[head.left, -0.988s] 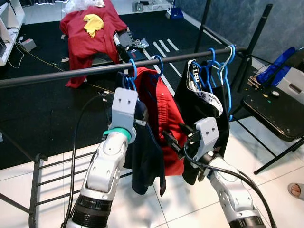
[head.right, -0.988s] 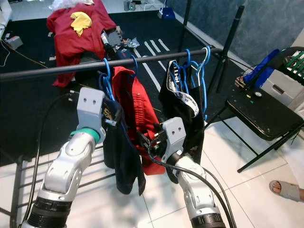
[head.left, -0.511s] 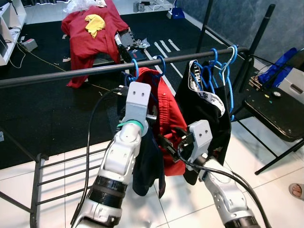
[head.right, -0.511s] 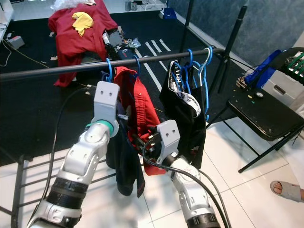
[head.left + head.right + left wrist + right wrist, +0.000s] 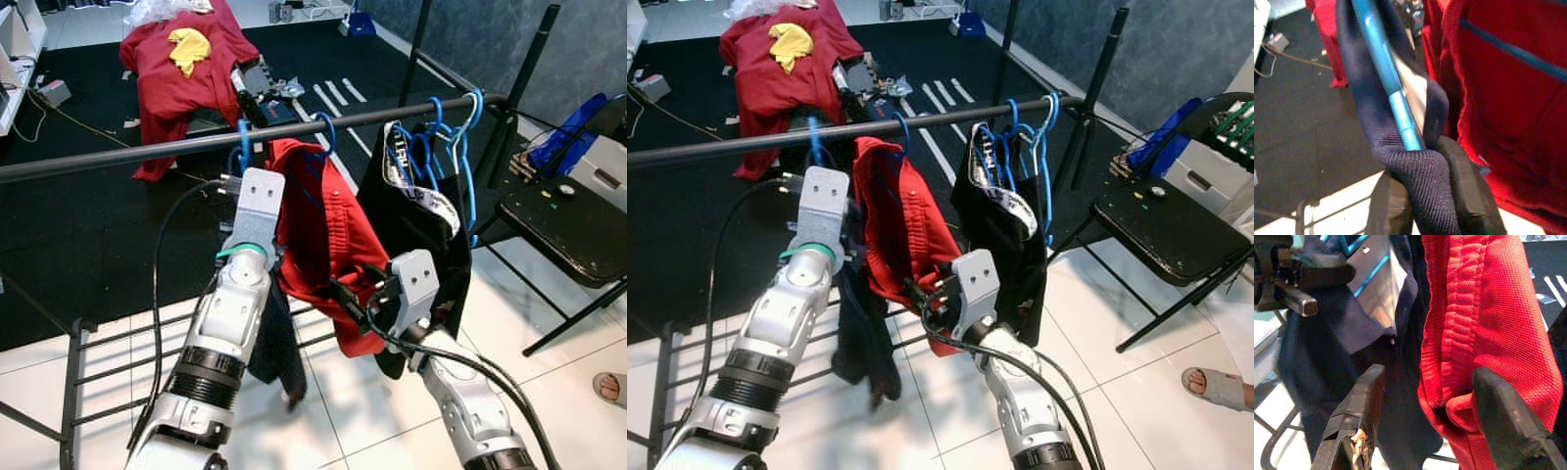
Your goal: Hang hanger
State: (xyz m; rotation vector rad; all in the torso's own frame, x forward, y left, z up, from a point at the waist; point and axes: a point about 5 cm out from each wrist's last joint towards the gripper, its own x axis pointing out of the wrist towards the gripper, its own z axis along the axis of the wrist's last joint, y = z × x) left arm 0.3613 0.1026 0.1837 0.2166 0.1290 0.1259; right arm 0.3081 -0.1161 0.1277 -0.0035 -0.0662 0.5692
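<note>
The left end effector (image 5: 1420,196) pinches the navy garment (image 5: 1415,191) together with its blue hanger (image 5: 1386,83), fingers pressed tight on cloth and plastic just beneath the rail (image 5: 118,154). A second ago that hanger's hook sat beside the red shirt's hook; now it is further along the rail toward the robot's left, and the navy garment swings below the left arm, its hem blurred. The hook (image 5: 243,137) looks as if it is over the rail, though the arm hides part of it, so that cannot be called settled.

The right end effector (image 5: 1425,406) is spread wide, one finger on either side of the lower edge of the red shirt (image 5: 323,235), which bulges between them, closing on nothing. The red shirt and the black garment (image 5: 421,215) hang further along on their own blue hangers.

For the job, this reads as the closing stage: the hanger is at the rail, and what seems left is confirming the hook bears the weight before letting go.
</note>
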